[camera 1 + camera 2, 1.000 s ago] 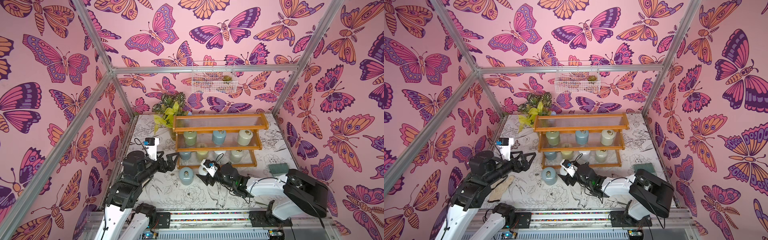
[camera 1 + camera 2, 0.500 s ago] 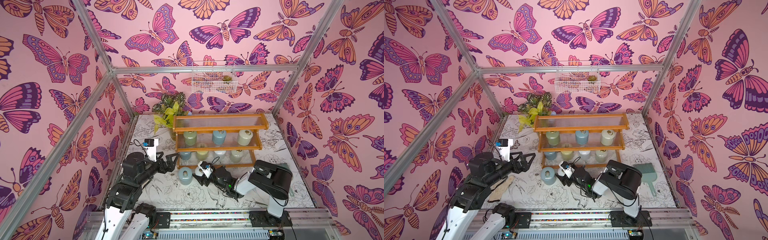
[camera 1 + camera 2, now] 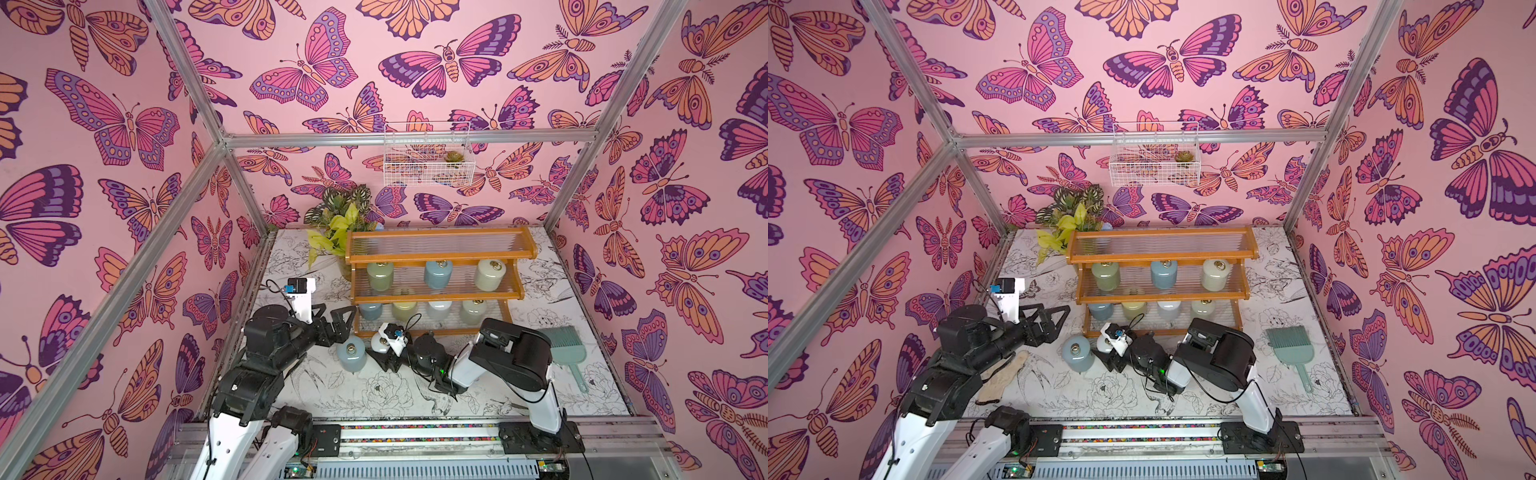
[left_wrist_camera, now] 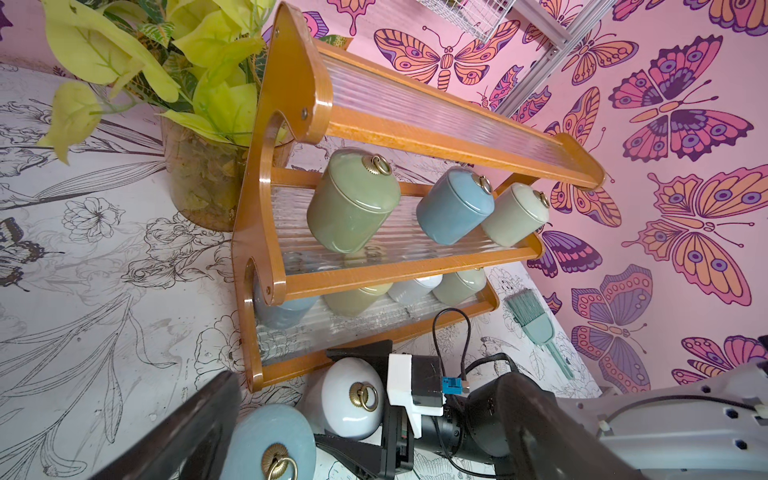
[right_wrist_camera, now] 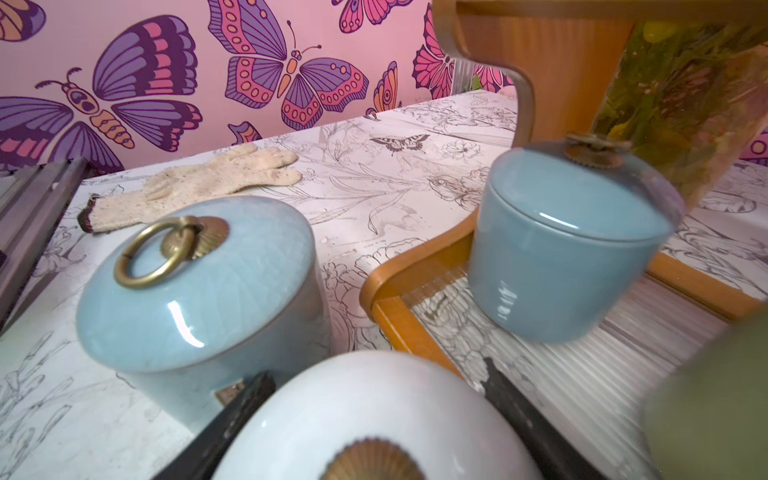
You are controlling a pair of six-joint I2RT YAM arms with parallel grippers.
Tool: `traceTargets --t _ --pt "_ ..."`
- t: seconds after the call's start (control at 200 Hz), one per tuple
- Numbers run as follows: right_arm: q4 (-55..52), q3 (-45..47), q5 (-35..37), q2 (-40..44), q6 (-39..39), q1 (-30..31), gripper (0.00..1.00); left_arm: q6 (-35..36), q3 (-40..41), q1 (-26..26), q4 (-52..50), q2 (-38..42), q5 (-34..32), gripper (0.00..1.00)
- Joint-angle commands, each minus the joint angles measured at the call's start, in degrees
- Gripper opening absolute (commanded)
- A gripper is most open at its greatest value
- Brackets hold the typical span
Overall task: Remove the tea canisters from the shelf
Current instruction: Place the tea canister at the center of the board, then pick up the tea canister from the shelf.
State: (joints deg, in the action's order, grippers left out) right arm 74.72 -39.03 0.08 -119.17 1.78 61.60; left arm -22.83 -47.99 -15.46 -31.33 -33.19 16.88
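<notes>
Blue jar (image 3: 351,353)'s on the bench (image 3: 395,399), seven left on the shelf (image 3: 436,297). Right end effector (image 4: 351,401) grips a white jar (image 3: 376,341); left end effector (image 3: 337,319)'s open.

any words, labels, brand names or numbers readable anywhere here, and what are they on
No readable text in any view.
The tea canisters, including the white canister, carry no labels.
The shelf has no marking.
The wallpaper and the table cover bear only butterfly and flower drawings.
</notes>
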Motion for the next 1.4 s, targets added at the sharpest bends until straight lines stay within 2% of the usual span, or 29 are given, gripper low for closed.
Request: traceTargets --t 0.0,0.235,0.29,0.561,0.741,0.976,1.197,1.392 --pt "0.86 -1.82 -1.93 -1.77 2.00 0.54 0.75 0.22 0.61 -0.19 1.28 0.18 -0.54 1.00" --pt "-0.93 -2.55 -2.73 -1.60 2.39 0.61 0.87 0.33 0.88 -0.21 1.28 0.27 -0.98 1.00" --pt "-1.47 -2.48 -3.13 -1.12 2.35 0.56 1.00 0.42 0.92 -0.23 1.41 0.31 -1.06 1.00" --pt "-4.98 -1.40 -3.14 4.68 1.75 0.62 0.99 0.51 1.14 -0.21 1.77 0.97 -1.81 1.00" --pt "-9.78 -0.19 -1.48 12.83 -0.25 0.54 0.99 0.44 1.23 -0.18 1.78 2.33 -2.88 1.00" --pt "-21.44 -1.47 1.16 24.37 -2.71 0.53 0.99 0.42 2.19 -0.23 1.57 2.96 -3.87 1.00" --pt "-31.88 -6.38 10.40 30.81 -4.83 0.53 0.99 1.27 2.61 -0.18 1.57 2.96 -3.44 1.00" --pt "-30.32 -10.05 16.00 29.51 -8.01 0.22 0.99 2.30 2.16 -0.18 1.54 2.92 -3.13 1.00"
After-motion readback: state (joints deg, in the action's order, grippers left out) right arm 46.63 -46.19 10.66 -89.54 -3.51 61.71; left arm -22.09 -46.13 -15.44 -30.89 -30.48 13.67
